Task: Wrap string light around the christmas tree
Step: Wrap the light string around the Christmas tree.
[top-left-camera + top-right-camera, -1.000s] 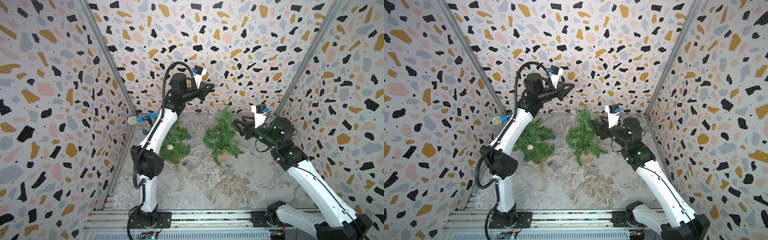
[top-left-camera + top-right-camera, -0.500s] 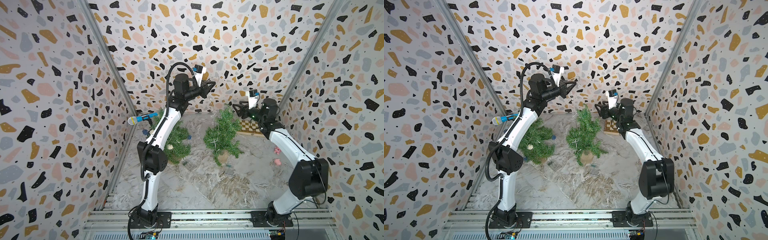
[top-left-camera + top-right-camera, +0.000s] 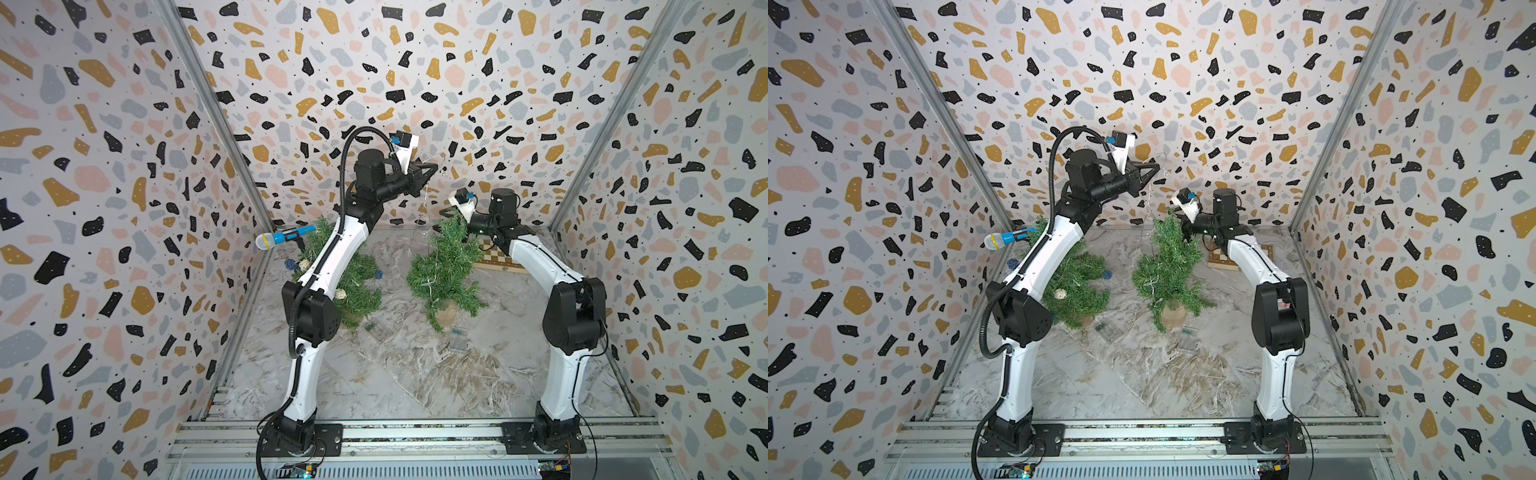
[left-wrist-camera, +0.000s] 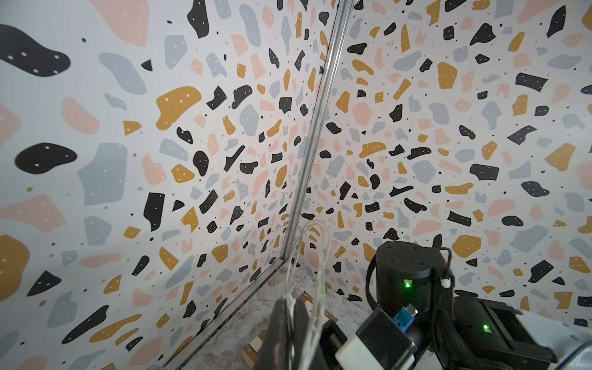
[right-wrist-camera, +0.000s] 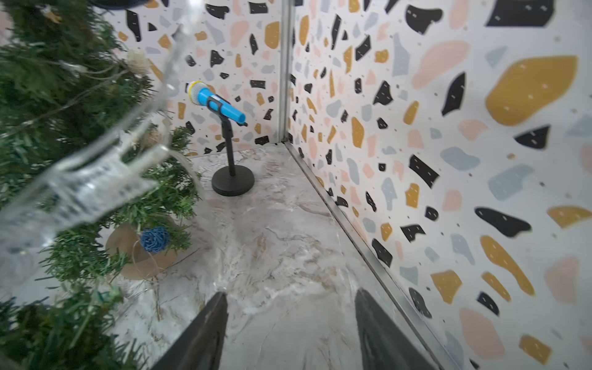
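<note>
Left jaws: pressed together on the wire (image 4: 325, 253), high up, at 11 o'clock off the tree (image 3: 442, 270) crown in both top views. The wire loops out past the tips, then drops slack toward the crown.

Right jaws: spread, with nothing between the fingers (image 5: 205, 336). They sit at the crown's 3 o'clock side. A blurred clear strand hangs close to the right wrist camera, outside the grip.

Wire on the tree: a few pale strands low in the branches. By my reading most of it is not wound.

Risks:
- The wire is thin and the pinch small, so a sideways tug could slip it out of the left jaws.
- The slack strand may snag on needles or the right arm instead of lying round the tree.
- The right jaws may close on foliage, miss the wire and pull. The tree looks light on a small base and could tip.
- Second tree (image 3: 361, 291) at 9 o'clock and mic (image 3: 286, 237) at 10: the left arm passes close over both, so a wide sweep could knock them.
</note>
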